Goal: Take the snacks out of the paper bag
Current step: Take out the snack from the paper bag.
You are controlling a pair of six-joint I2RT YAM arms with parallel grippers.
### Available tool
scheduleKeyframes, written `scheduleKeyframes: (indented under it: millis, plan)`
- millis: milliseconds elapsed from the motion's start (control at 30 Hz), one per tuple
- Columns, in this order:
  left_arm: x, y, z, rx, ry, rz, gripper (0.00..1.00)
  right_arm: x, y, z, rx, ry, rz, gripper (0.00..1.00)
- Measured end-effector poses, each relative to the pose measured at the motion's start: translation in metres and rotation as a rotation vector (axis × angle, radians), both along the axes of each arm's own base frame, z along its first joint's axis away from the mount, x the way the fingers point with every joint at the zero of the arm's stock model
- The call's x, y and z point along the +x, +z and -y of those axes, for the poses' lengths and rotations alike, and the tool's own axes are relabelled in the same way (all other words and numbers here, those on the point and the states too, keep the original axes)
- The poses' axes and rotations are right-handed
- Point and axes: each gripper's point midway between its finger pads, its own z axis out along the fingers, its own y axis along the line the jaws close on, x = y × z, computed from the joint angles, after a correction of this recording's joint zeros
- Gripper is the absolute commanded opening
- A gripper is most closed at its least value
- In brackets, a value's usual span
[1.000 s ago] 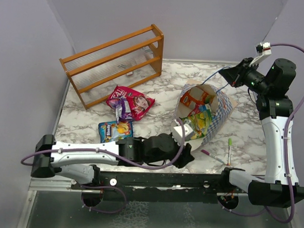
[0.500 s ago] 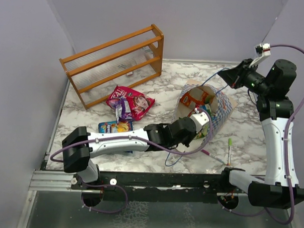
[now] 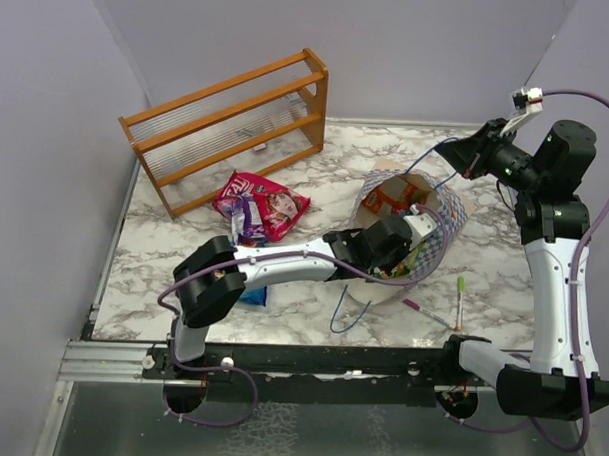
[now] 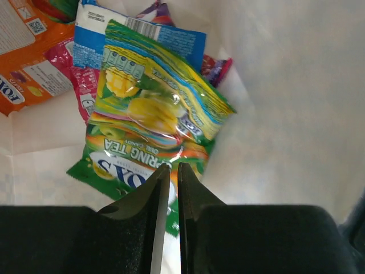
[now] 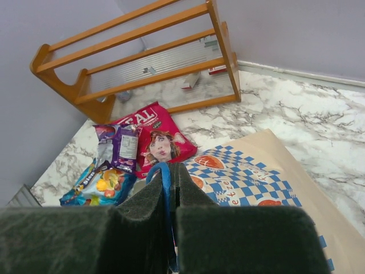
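Currently the right pincer (image 5: 170, 171) clamps the blue cord handle (image 5: 166, 205) to hold the paper bag (image 3: 447, 221) open; inside, the left pincer (image 4: 173, 166), jaws nearly together, meets the green-yellow snack (image 4: 154, 108), grip unconfirmed.

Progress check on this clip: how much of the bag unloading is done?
Done: red packet, purple packet and blue packet lie on the table. In hand: right fingers hold the cord handle; left fingers are over the green-yellow packet inside the paper bag. Left: that one, the orange packet and others.
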Motion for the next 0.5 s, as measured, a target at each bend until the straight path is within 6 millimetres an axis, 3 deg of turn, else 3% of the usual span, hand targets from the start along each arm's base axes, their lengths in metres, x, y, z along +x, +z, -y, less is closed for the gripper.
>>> scheduleKeyframes:
  millis: [233, 333, 500]
  plan:
    - [0.042, -0.028, 0.001, 0.016, 0.057, -0.047, 0.12, 0.0, 0.0, 0.0, 0.003, 0.002, -0.001, 0.01]
    - [0.05, -0.034, -0.003, 0.012, 0.073, -0.068, 0.13, -0.001, 0.0, -0.001, 0.003, 0.004, -0.001, 0.02]
    - [0.046, -0.034, 0.005, -0.041, 0.033, -0.097, 0.39, -0.001, 0.003, -0.001, 0.003, 0.005, 0.005, 0.01]
